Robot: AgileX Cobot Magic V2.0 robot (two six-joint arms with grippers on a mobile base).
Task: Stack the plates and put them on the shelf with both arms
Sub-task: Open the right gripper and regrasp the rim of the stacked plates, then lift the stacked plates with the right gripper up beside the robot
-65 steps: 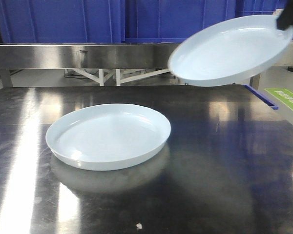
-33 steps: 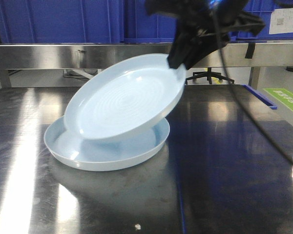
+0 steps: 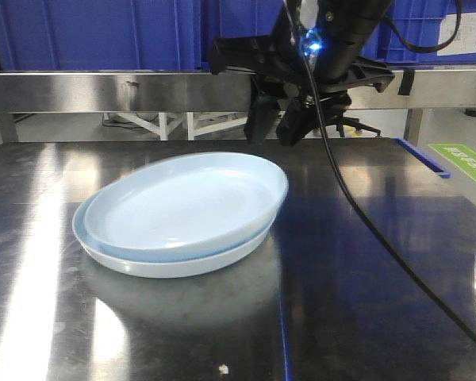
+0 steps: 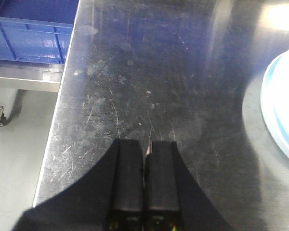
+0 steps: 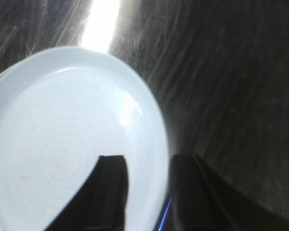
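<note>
Two pale bluish-white plates lie stacked on the steel table. The upper plate (image 3: 182, 202) sits slightly askew inside the lower plate (image 3: 155, 262). My right gripper (image 3: 276, 131) hovers open just above the stack's far right rim, touching nothing. In the right wrist view its fingers (image 5: 113, 187) stand apart on either side of the upper plate's (image 5: 62, 134) rim, and the gripper (image 5: 147, 161) holds nothing. My left gripper (image 4: 147, 144) is shut and empty over the bare table near its left edge. The plate's rim (image 4: 284, 110) shows at the right of that view.
A steel shelf ledge (image 3: 103, 87) runs along the back with blue crates (image 3: 95, 32) on it. One of these crates also shows in the left wrist view. The right arm's black cable (image 3: 381, 238) trails across the table's right half.
The right gripper carried the second plate from the upper right down onto the first, laid it flat, then opened and let go. The lower plate stayed put.
</note>
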